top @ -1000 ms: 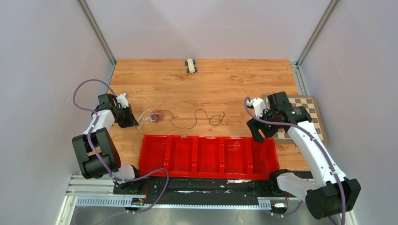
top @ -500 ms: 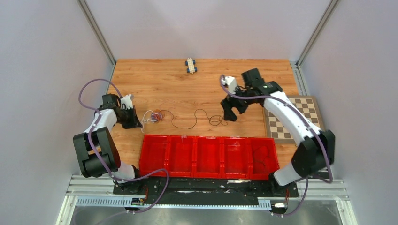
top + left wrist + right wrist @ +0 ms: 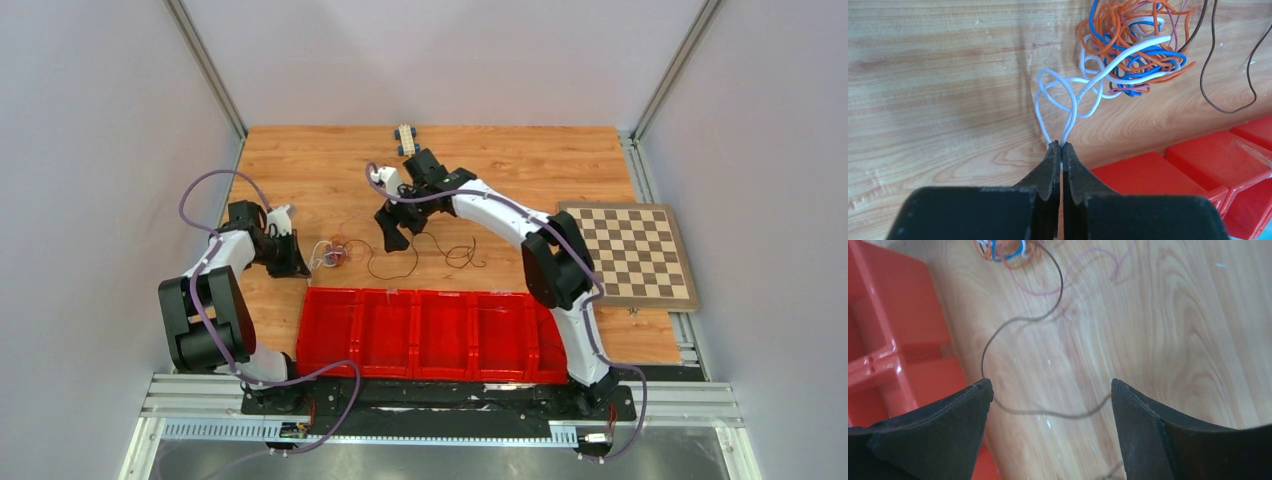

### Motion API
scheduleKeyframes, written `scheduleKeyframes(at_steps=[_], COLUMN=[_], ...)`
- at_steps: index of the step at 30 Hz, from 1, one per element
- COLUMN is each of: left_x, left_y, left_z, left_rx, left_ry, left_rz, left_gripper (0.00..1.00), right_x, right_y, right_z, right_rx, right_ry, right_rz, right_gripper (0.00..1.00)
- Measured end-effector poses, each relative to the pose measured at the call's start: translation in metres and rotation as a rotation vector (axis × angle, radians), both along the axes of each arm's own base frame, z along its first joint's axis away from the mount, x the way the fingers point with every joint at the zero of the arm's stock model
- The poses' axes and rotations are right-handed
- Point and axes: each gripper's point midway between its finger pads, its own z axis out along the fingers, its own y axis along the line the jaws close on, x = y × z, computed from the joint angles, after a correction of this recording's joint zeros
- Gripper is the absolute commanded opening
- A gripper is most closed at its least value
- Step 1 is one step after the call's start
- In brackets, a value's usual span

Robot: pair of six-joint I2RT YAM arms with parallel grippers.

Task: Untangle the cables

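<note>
The cables form a small knot [image 3: 333,251] of orange, blue, white and pinkish wires left of centre; it fills the top of the left wrist view [image 3: 1133,45] and shows at the top of the right wrist view [image 3: 1007,251]. A white cable [image 3: 1068,97] loops out of it. My left gripper [image 3: 296,265] [image 3: 1061,146] is shut on this white loop. A long black cable [image 3: 420,255] [image 3: 1020,322] trails right from the knot. My right gripper [image 3: 393,238] [image 3: 1052,385] is open above the black cable, its fingers on either side of it.
A row of red bins [image 3: 440,335] lies along the near side, close to the knot. A chessboard [image 3: 630,255] sits at the right. A small toy car [image 3: 406,139] stands at the far edge.
My right arm has swung far left, from by the chessboard over to the black cable beside the knot. My left gripper has shifted slightly right, holding the white cable.
</note>
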Motion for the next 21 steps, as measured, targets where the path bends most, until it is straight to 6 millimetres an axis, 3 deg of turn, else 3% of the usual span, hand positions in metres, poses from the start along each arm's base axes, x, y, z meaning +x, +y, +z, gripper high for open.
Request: scheduleKeyframes(at_steps=[5, 11, 15, 21], left_x=[-0.001, -0.003, -0.002, 0.002], left_y=[0.0, -0.001, -0.001, 0.0], left_z=[-0.003, -0.009, -0.009, -0.008], left_rx=[-0.004, -0.01, -0.012, -0.011], left_ry=[0.014, 0.038, 0.042, 0.038], left_rz=[0.0, 0.001, 0.001, 0.001], left_gripper=[0.0, 0.0, 0.0, 0.0], right_x=[0.0, 0.005, 0.005, 0.009], right_y=[0.035, 0.073, 0.086, 0.091], right_z=[-0.034, -0.054, -0.064, -0.078], right_rx=[0.011, 0.04, 0.042, 0.02], right_ry=[0.038, 0.017, -0.002, -0.025], right_rz=[-0.005, 0.014, 0.013, -0.008], right_gripper=[0.73, 0.61, 0.55, 0.26])
